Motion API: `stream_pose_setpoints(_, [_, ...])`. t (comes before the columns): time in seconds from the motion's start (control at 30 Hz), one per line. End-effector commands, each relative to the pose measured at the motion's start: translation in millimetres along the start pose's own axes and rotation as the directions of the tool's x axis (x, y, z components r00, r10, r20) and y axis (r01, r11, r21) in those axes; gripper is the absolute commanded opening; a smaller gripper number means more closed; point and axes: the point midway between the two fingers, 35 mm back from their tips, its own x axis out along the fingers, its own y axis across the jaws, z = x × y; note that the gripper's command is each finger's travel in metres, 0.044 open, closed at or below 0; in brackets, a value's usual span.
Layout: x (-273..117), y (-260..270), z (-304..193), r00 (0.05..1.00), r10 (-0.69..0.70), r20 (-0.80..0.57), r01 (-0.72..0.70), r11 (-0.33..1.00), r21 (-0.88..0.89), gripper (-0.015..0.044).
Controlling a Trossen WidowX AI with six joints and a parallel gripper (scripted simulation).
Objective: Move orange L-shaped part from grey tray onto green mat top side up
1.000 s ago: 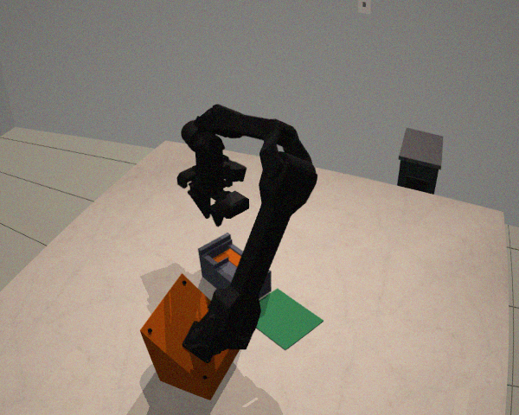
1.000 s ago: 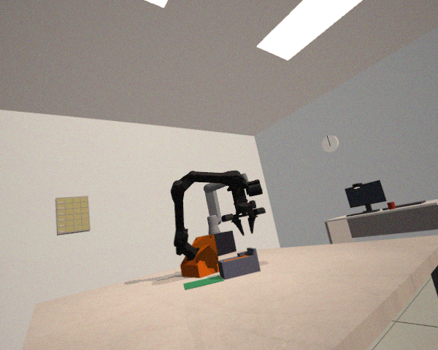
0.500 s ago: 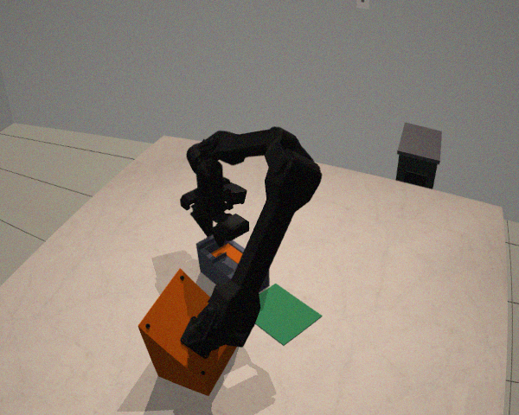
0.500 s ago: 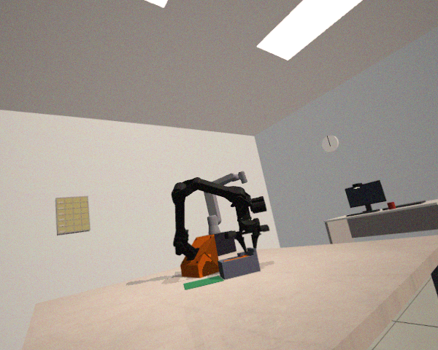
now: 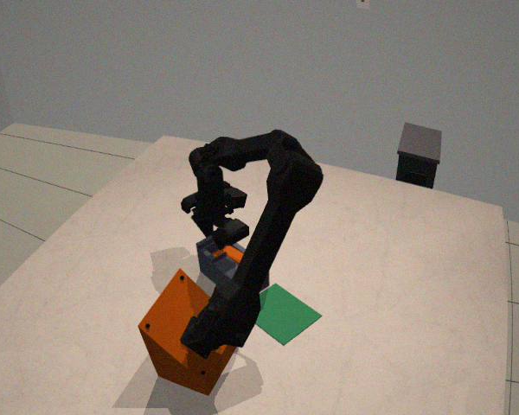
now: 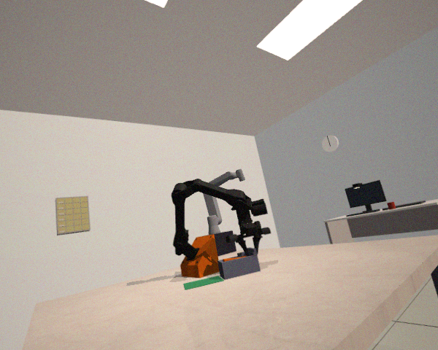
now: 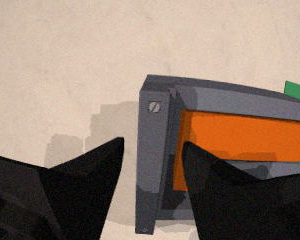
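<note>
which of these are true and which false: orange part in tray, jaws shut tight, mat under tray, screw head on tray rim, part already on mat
1. The orange L-shaped part is in the grey tray. True.
2. The jaws are shut tight. False: they stand apart.
3. The flat green mat lies under the tray. False: beside it.
4. A screw head shows on the tray's rim. True.
5. The part is on the mat. False: in the tray.
</note>
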Motion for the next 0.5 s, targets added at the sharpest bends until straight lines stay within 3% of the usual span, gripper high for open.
stream_pose_setpoints(0.0, [11,-1,-2,1.000,-0.014,-0.001,0.014,1.000,-0.010,0.0180])
stream_pose_setpoints(0.47, [25,-2,-2,1.000,-0.015,-0.001,0.015,1.000,-0.010,0.0180])
